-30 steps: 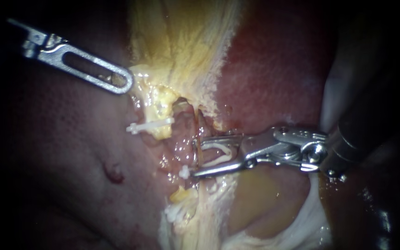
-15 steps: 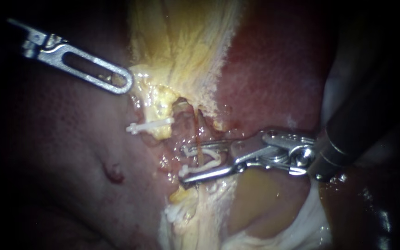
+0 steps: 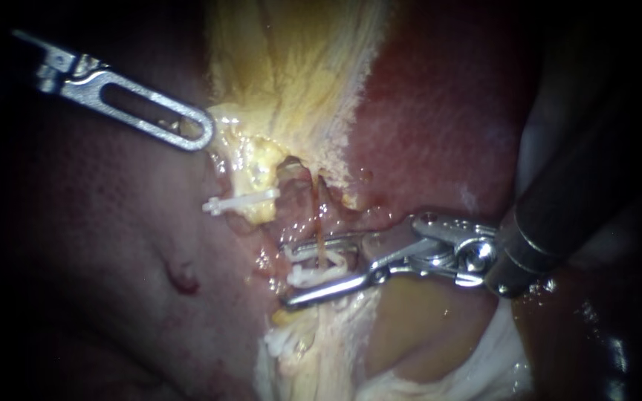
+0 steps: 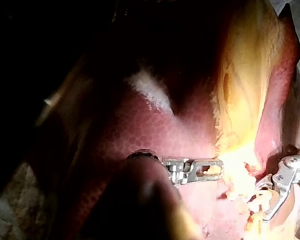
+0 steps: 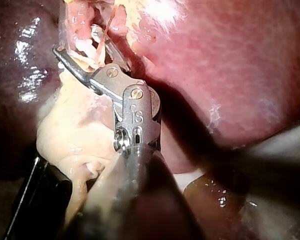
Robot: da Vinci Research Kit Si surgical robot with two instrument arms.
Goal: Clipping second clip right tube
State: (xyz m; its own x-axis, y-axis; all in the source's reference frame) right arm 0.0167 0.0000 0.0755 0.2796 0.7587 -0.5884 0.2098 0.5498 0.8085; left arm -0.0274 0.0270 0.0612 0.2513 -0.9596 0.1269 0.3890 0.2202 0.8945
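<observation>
While the right tube [image 3: 319, 223] runs thin and orange-pink between them, the jaws of the right instrument [image 3: 284, 276] stand partly apart, one on each side, gripping a white clip [image 3: 310, 276] whose two arms straddle the tube. The arms have not met. A gap shows between them, and the tube crosses it roughly square, near the middle of the jaws' length rather than at their tips.

The tube looks soft, wet and slippery, slight enough to tear or kink if pulled. The hold therefore belongs on its bare stretch, with the whole width inside the clip before any squeeze. The clip itself appears light and stiff, and it probably latches once for good.

Up and to the left of those jaws, a seated clip [image 3: 241, 200] lies crosswise on neighbouring tissue, apart from them. Farther off on that side, the left instrument [image 3: 200, 132] rests its tip against yellow tissue [image 3: 291, 74]; whether it grips anything cannot be told. Red liver [image 3: 440, 111] fills the ground above the jaws.
</observation>
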